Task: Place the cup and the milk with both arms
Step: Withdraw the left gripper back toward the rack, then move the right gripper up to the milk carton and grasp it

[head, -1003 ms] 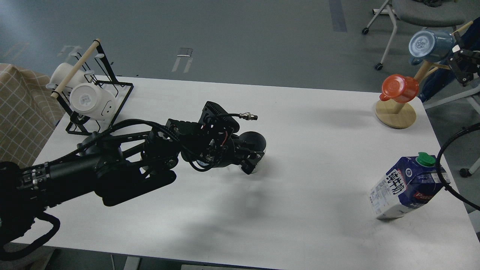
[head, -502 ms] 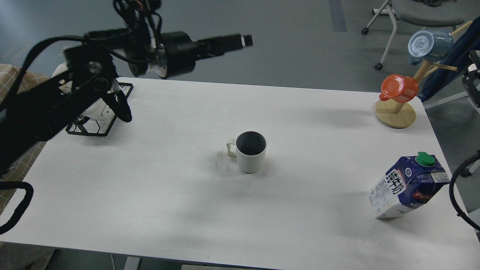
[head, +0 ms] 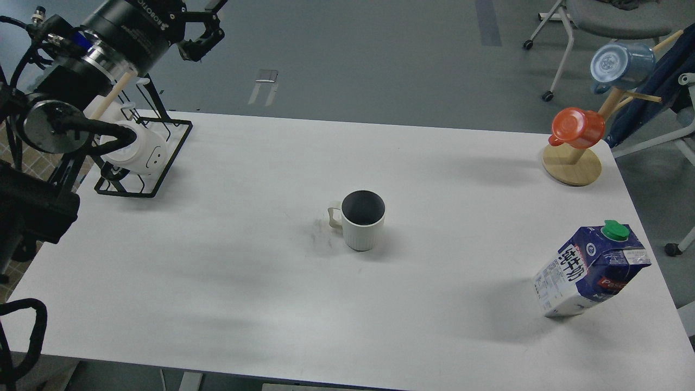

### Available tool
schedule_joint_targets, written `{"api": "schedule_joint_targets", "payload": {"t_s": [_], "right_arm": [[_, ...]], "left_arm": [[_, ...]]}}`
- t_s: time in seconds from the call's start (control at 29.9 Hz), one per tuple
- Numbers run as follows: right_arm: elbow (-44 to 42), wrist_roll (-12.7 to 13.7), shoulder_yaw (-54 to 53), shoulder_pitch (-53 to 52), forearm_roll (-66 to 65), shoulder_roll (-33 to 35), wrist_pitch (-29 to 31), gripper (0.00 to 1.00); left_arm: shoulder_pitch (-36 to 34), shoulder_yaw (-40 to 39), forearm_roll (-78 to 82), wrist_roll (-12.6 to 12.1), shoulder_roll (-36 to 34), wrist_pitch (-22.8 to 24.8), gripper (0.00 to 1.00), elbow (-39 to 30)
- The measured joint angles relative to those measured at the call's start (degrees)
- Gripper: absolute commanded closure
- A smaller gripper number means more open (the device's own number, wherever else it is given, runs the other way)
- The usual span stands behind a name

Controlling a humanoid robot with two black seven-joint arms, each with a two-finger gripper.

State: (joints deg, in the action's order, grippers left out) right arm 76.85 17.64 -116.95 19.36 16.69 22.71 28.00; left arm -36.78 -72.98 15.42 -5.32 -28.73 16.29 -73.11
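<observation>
Since the earlier frames the left arm has left the cup (head: 362, 226), risen and swung back to the upper left corner, and the cable loop at the right edge is gone from view. The left pincer (head: 202, 24) now hangs high above the floor beyond the tabletop (head: 244, 304), its fingers spread apart and holding nothing; the right pincer is out of view. The cup stands upright and free near the middle of the tabletop, handle to the left, its dark inside apparently empty. The milk (head: 592, 270) stands near the right edge, well apart from the cup, green cap screwed on, so its contents cannot be judged. Both items appear set down, so the step in hand is probably the retreat: the left arm should keep clear of the rack (head: 142, 157) below it, which holds white mugs (head: 142, 152) lying on their sides. On the stand (head: 573, 163) at the far right hang an orange cup (head: 578, 128) and a blue mug (head: 621, 65), both tipped and so presumably empty.
</observation>
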Motion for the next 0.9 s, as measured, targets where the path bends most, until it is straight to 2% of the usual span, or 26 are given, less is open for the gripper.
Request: {"api": "schedule_joint_targets", "payload": {"t_s": [0.23, 0.47, 0.67, 0.9], "right_arm": [[4.50, 1.30, 8.55, 10.91, 1.07, -6.74, 0.00, 0.00], [8.93, 1.43, 18.53, 17.46, 1.19, -12.97, 0.00, 0.00], [12.29, 1.37, 25.11, 20.39, 1.18, -15.25, 0.00, 0.00], [13.85, 0.71, 25.18, 20.63, 1.14, -15.63, 0.00, 0.04]], "left_arm": [[1.18, -0.65, -0.24, -0.29, 0.61, -0.24, 0.02, -0.15], [1.12, -0.17, -0.24, -0.46, 0.37, -0.10, 0.02, -0.19], [1.12, -0.11, -0.23, -0.92, 0.26, -0.10, 0.02, -0.27], [1.15, -0.12, -0.21, -2.19, 0.10, -0.10, 0.02, -0.63]]}}
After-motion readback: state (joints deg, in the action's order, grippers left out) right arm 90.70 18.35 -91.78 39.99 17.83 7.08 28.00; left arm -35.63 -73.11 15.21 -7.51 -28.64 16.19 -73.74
